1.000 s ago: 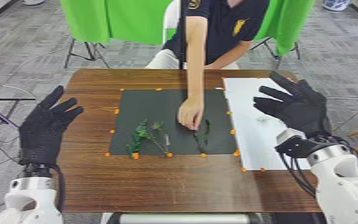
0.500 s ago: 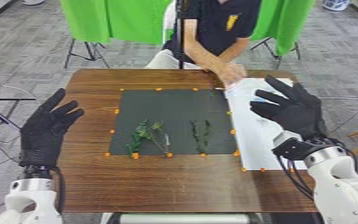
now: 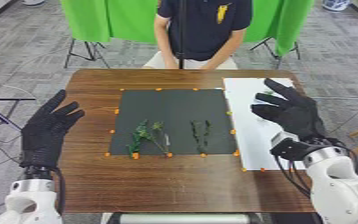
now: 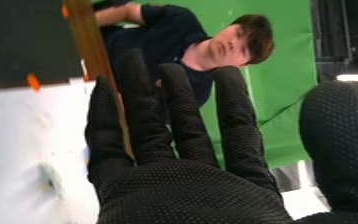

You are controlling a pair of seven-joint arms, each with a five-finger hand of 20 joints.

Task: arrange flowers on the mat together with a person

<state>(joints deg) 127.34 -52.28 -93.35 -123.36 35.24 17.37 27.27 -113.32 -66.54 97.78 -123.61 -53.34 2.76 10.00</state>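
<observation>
The dark mat (image 3: 177,107) lies on the table, with green leafy stems (image 3: 141,136) on its left part and two thin stems (image 3: 200,136) side by side farther right. On the white sheet beside the mat, a small flower piece (image 3: 269,93) lies near the far end, close to the right hand's fingers. My right hand (image 3: 291,116) is above the sheet's right side, fingers straight and holding nothing. My left hand (image 3: 44,135) is open off the table's left edge. In the right wrist view the right hand (image 4: 184,190) has extended fingers; a blurred small thing (image 4: 47,177) lies on the sheet.
The white sheet (image 3: 257,145) covers the table's right side. Orange markers (image 3: 135,156) line the mat's edges. Brown wood of the table (image 3: 158,190) borders the mat. Behind the table stands a green screen (image 3: 113,22).
The person's hand has left the right-hand stems on the mat, passed over the white sheet's far end and drawn back off the table. My right hand has shifted slightly left.
</observation>
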